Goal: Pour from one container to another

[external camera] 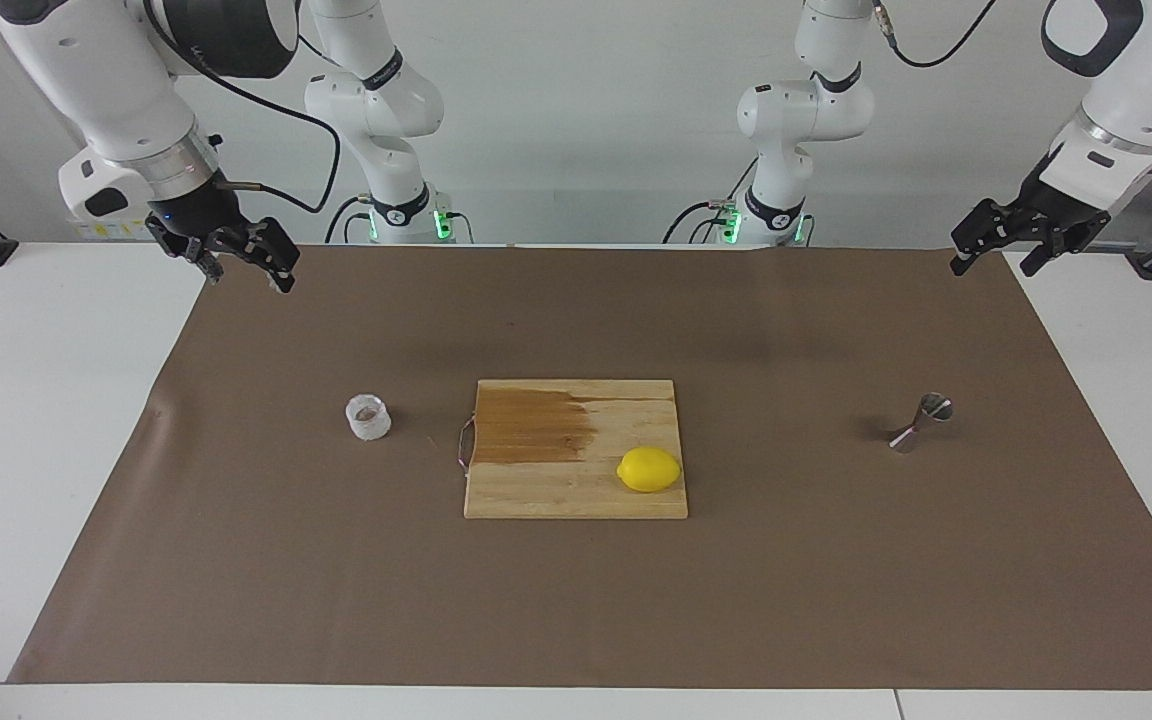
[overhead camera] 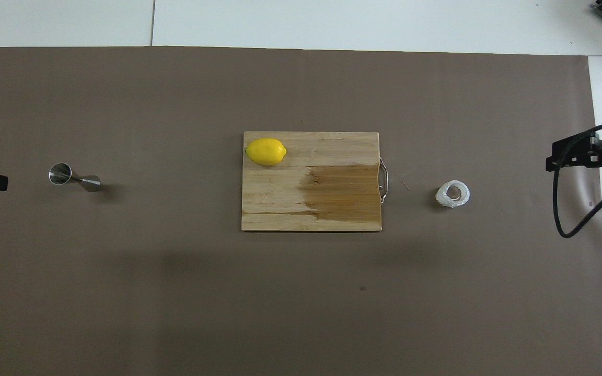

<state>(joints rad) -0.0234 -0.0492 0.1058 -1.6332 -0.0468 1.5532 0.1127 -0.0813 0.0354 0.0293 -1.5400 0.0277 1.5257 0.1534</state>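
2 arms: both wait raised, nothing held.
Right gripper [external camera: 236,262]: jaws spread, over desk [external camera: 56,400] edge.
Left gripper [external camera: 1001,250]: jaws spread.
Cup [external camera: 368,417]: right arm's end.
Jigger [external camera: 921,422]: upright, left arm's end.
Board [external camera: 576,480]: between, carrying lemon [external camera: 649,470].

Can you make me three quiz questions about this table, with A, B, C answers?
1. Where is the lemon?
A. On the cutting board
B. In the plastic cup
C. On the bare brown mat

2. How many arms are holding something?
A. Two
B. One
C. None

3. How does the steel jigger stand?
A. Lying flat on the board
B. Upright on the mat
C. Upside down in the cup

Answers:
1. A, the lemon sits on a corner of the wooden board.
2. C, the left gripper and right gripper both hang in the air at the table's ends with nothing in them.
3. B, the jigger stands on its own toward the left arm's end, with its open mouth up.
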